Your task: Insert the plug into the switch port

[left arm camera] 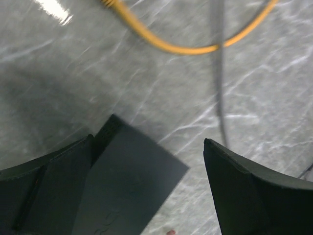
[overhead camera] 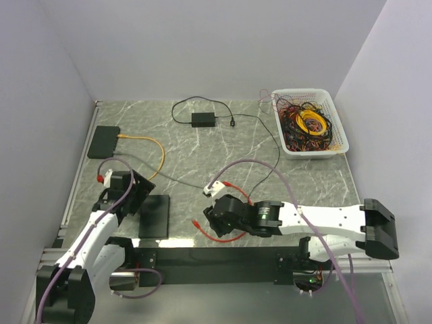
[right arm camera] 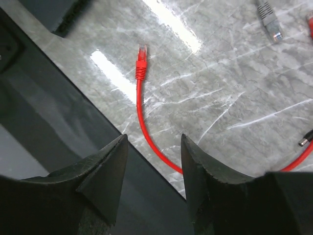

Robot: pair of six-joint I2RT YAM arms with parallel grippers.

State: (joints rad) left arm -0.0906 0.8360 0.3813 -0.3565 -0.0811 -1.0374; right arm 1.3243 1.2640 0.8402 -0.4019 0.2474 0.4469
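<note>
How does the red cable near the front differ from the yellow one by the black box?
The red cable lies at the table's front edge, below the right tool; the yellow cable lies further back on the left. The yellow cable's end meets the black box; the red cable's plug lies free. Both are thin, curved cables resting on the table.

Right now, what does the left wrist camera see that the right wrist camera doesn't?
Only the left wrist: a yellow cable and a thin grey cable. Only the right wrist: a red cable with its red plug, a grey plug and the table's dark front rail. Both: a flat black pad, the marbled grey tabletop and that arm's own black jaws, standing apart with nothing gripped.
</note>
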